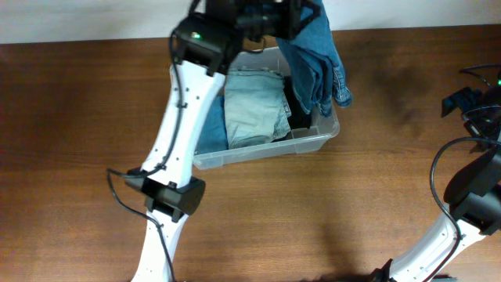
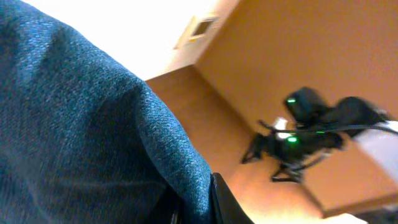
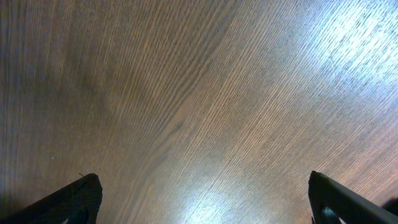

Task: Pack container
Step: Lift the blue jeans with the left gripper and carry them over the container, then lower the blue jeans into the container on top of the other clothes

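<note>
Plainly, what matters is how the jeans (image 1: pixel 315 59) hang over the container (image 1: pixel 262 153). The container stands by the far edge of the table (image 1: pixel 78 117), about midway along it, with its long sides running roughly along that edge and a little skewed. The left gripper (image 1: pixel 288 19) is raised above the container's far rim, toward its right end, and is clamped on the top of the jeans. In the left wrist view the blue cloth fills the left part of the picture beside one finger (image 2: pixel 222 200).

The jeans drape down from the grip over the far right corner of the container. Their lower folds seem to reach past the right wall rather than fall cleanly inside. The container therefore lies below the gripper, stretching away toward the near edge and to the left.

Folded pale denim (image 1: pixel 254 110) already fills the middle, so the free room looks to be at the right end. Lowering would likely need a small shift inward first.

The right gripper (image 3: pixel 202 204) hangs wide open and empty over bare wood near the right edge, well apart from the container, so the left arm is far nearer.
</note>
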Motion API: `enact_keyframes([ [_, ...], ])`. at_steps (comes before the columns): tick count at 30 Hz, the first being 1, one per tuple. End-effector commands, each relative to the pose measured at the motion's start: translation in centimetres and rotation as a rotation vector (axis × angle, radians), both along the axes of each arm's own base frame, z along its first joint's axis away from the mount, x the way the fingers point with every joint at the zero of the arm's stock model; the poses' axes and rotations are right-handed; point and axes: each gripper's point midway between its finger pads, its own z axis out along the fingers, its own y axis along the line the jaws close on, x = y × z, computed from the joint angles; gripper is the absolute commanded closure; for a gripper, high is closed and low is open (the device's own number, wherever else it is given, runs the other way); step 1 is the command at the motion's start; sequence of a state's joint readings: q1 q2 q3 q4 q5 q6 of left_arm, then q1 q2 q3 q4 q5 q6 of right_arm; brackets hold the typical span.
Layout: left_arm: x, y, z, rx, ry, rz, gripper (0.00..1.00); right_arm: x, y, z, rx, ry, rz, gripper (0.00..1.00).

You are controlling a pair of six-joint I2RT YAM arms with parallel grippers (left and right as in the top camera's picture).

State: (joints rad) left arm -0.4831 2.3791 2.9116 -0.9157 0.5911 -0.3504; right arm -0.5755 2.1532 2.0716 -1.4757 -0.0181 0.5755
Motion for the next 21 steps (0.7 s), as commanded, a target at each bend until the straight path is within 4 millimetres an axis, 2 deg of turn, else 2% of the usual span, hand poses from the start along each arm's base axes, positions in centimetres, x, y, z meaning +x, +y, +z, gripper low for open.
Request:
enact_keyframes([
  [1, 0.2, 0.6, 2.6, 0.021, -0.130, 0.056, 0.99, -0.3, -0.2, 0.7, -0.021, -0.004, -0.011, 0.02],
  [4, 0.3, 0.5, 1.3, 0.040, -0.097, 0.054, 0.99, -0.3, -0.2, 0.7, -0.021, -0.004, -0.011, 0.02],
  [14, -0.3, 1.0, -5.7, 0.177, 0.103, 0.035, 0.97, -0.3, -0.2, 0.7, -0.021, -0.005, -0.011, 0.02],
  [15, -0.5, 1.0, -6.3, 0.195, 0.106, 0.027, 0.94, -0.3, -0.2, 0.7, -0.021, -0.004, -0.011, 0.02],
  [17, -0.6, 1.6, -7.6, 0.241, 0.134, 0.039, 0.84, -0.3, -0.2, 0.7, -0.021, -0.004, -0.011, 0.02],
  [21, -0.4, 3.7, -10.1, 0.344, 0.201, 0.120, 0.84, -0.3, -0.2, 0.7, -0.021, -0.004, -0.011, 0.01],
])
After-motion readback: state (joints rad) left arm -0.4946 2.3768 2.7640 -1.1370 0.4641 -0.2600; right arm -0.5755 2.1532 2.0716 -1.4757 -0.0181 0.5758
